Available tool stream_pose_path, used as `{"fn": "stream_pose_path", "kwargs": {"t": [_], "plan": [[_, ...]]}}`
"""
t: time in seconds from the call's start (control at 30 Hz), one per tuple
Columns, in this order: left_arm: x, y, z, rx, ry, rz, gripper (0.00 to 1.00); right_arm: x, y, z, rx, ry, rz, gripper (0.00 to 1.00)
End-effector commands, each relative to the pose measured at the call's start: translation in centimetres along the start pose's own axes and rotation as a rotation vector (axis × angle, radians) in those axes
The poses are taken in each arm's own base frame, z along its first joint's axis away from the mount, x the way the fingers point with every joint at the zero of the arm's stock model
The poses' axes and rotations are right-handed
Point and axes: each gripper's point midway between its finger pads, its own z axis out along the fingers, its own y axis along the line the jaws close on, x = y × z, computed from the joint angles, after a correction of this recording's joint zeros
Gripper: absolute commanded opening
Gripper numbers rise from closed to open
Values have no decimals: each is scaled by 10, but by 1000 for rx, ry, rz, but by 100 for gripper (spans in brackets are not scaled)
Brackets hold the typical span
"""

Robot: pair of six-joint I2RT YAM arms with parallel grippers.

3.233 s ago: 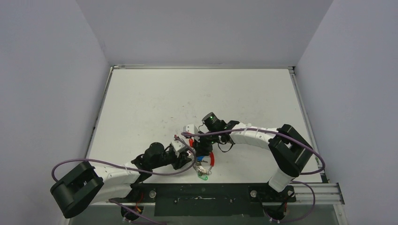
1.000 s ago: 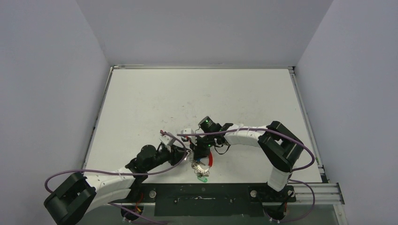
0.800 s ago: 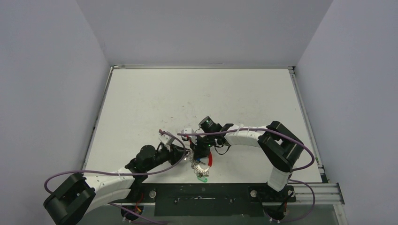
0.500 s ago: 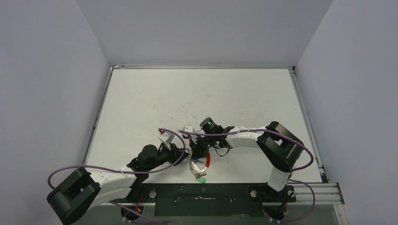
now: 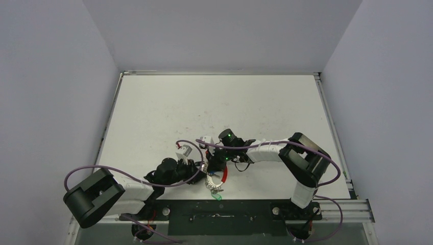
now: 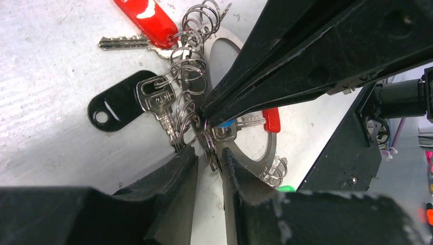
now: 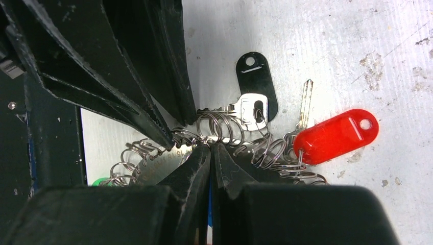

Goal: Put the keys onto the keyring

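Since both claws meet over the keyring (image 6: 269,148) near the front edge of the table (image 5: 214,102), slow work is called for: the left claw (image 6: 209,155) is seen narrowly parted around a small wire loop (image 6: 210,144), not pinching it, while the right claw (image 7: 210,148) is pressed shut at the keyring, though what it nips cannot be told. The blue key (image 6: 227,124), just under that shut tip, should be eased along the wire with the keyring held steady; the green key (image 5: 218,194) lies at the keyring's near side
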Motion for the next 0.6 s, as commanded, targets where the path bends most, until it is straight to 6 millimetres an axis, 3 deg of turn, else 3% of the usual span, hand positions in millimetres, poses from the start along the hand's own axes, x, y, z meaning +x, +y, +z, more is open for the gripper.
{"fn": "stream_pose_path", "kwargs": {"t": [0.0,0.4,0.43,0.5,0.57], "plan": [[-16,-14,10,42,-41,-17,24,-5,-5,-2,26,-16,-20,0],[-28,-14,16,27,-87,-14,24,-3,-2,-2,15,-3,-32,0],[-28,-14,16,27,-88,-13,22,-4,-3,-2,15,-4,-30,0],[-24,-12,15,24,-70,-8,4,-4,-3,-2,18,-4,-30,0],[-22,-10,15,17,-64,-3,0,-5,-4,-3,22,-10,-28,0]]}}
